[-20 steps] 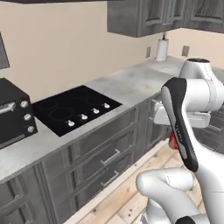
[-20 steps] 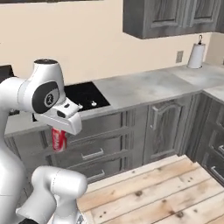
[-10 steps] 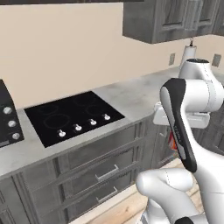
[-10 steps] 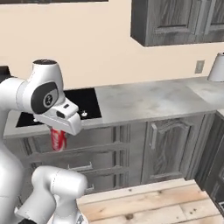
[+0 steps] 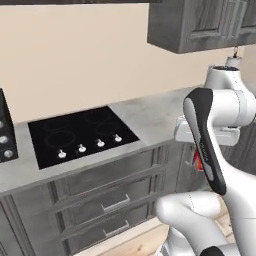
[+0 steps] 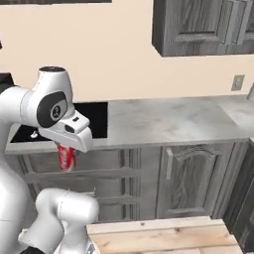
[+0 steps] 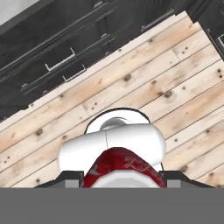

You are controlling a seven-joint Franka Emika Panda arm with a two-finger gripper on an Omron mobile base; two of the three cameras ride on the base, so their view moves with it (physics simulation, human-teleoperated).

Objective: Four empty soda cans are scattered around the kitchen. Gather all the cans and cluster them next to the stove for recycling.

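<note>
My gripper (image 6: 66,149) is shut on a red soda can (image 6: 66,158), which hangs upright below the hand in front of the drawer fronts. The same can (image 5: 198,161) peeks out red behind my forearm in the left base view. Its red side with white markings (image 7: 123,167) sits at the bottom of the hand view, over the plank floor. The black stove (image 5: 80,135) with its front row of white knobs lies in the grey marble counter, ahead and left of the can. A corner of the stove (image 6: 96,119) shows behind my arm in the right base view.
A black appliance (image 5: 4,131) stands at the counter's left edge. Bare marble counter (image 6: 168,119) runs right of the stove. Dark drawers (image 5: 115,200) and cabinet doors (image 6: 196,178) sit below it, with upper cabinets (image 6: 203,25) above. Light plank floor (image 7: 183,87) lies under the hand.
The whole picture has shifted, so the base has moved: the counter and stove now face me more squarely. The arm keeps its pose with the can still gripped.
</note>
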